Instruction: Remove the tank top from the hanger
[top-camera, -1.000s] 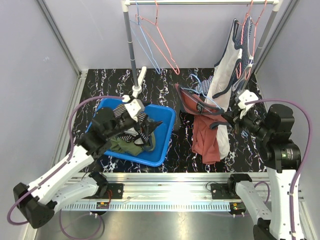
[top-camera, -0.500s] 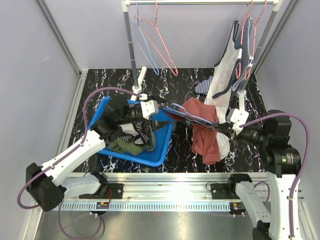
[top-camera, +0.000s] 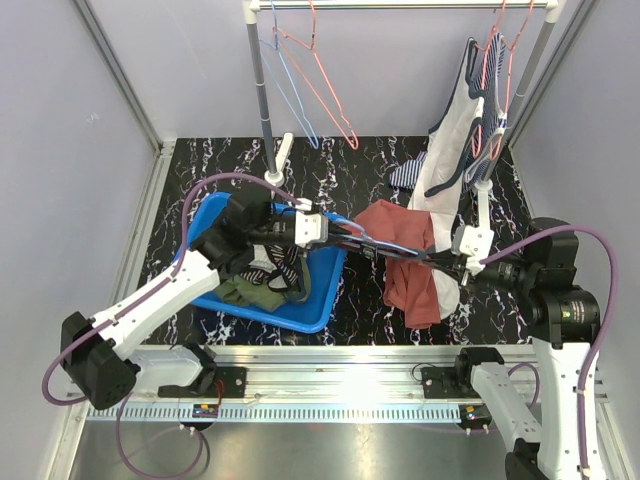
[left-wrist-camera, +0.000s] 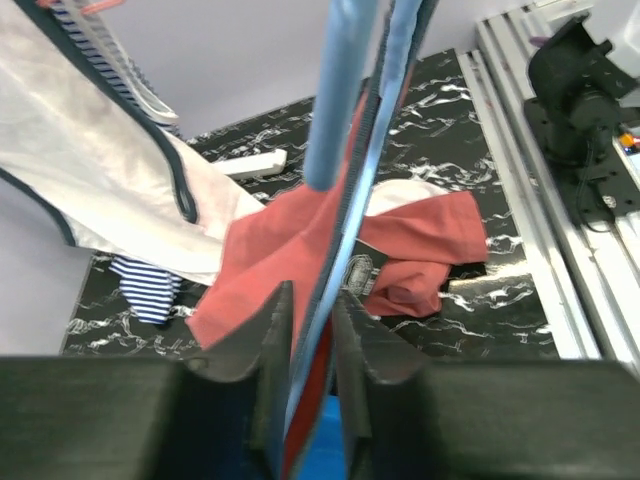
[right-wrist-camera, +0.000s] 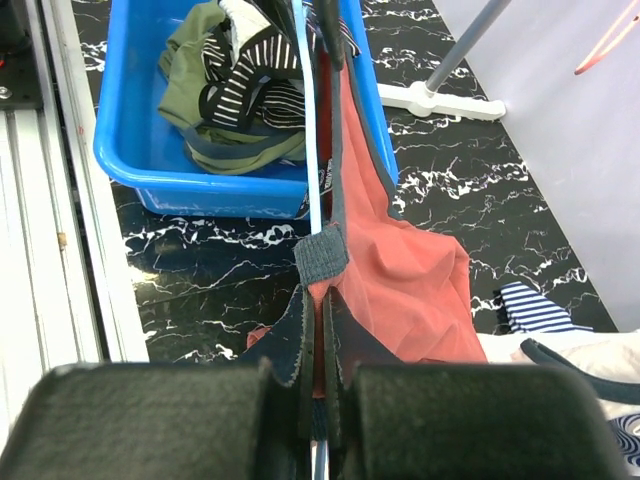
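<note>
Above black marbled table (top-camera: 350, 165), beside blue plastic tub (top-camera: 318, 300): rust-red tank top (top-camera: 405, 222) on blue wire hanger (top-camera: 388, 241). Left fingers (left-wrist-camera: 262, 345) narrow, pinching hanger wire and strap. Right fingers (right-wrist-camera: 288, 345) clamped on hanger's other end.

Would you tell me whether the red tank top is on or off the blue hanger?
On: the red tank top drapes from the blue hanger, its dark strap running along the wire.

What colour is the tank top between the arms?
The tank top is rust red; clearest in the right wrist view.
</note>
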